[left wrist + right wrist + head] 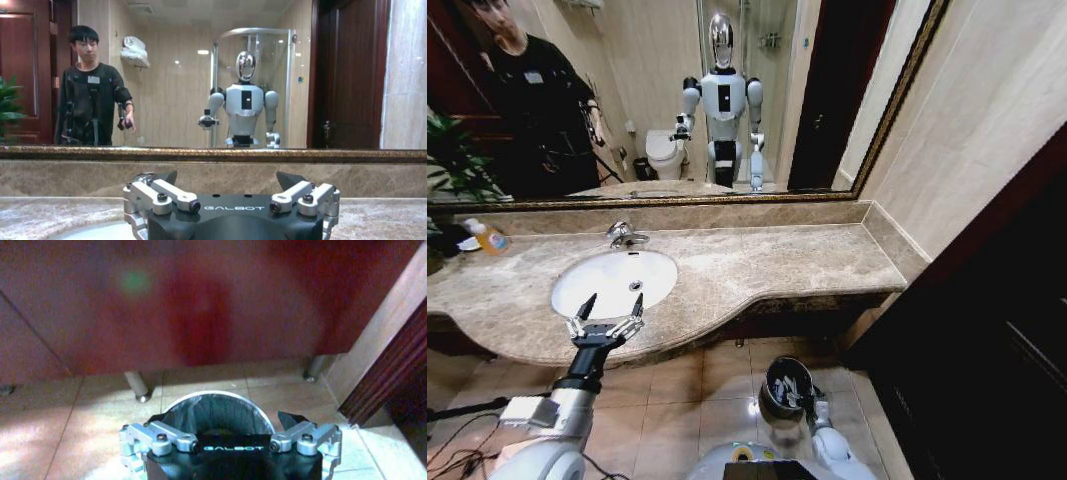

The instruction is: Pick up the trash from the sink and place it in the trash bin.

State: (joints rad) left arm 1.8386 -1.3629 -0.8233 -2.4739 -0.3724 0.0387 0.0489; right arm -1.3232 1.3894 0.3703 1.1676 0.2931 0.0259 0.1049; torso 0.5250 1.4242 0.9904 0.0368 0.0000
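Note:
The sink [577, 290] is a white oval basin in the marble counter, and I see no trash inside it. My left gripper [613, 302] hovers over the basin's front rim, open with nothing between its fingers; in the left wrist view this gripper [227, 177] faces the mirror. The trash bin [772, 400] stands on the floor tiles below the counter, with white pieces of trash [793, 386] inside. My right gripper [809, 400] is low at the bin's right side, open and empty. The right wrist view has that gripper [223, 418] just above the bin [200, 397].
A chrome faucet [625, 235] stands behind the basin, and an orange-liquid soap bottle [489, 238] at the counter's far left. A dark wooden wall [997, 330] closes off the right. Cabinet legs [138, 386] stand behind the bin. Cables [457, 462] lie on the floor at left.

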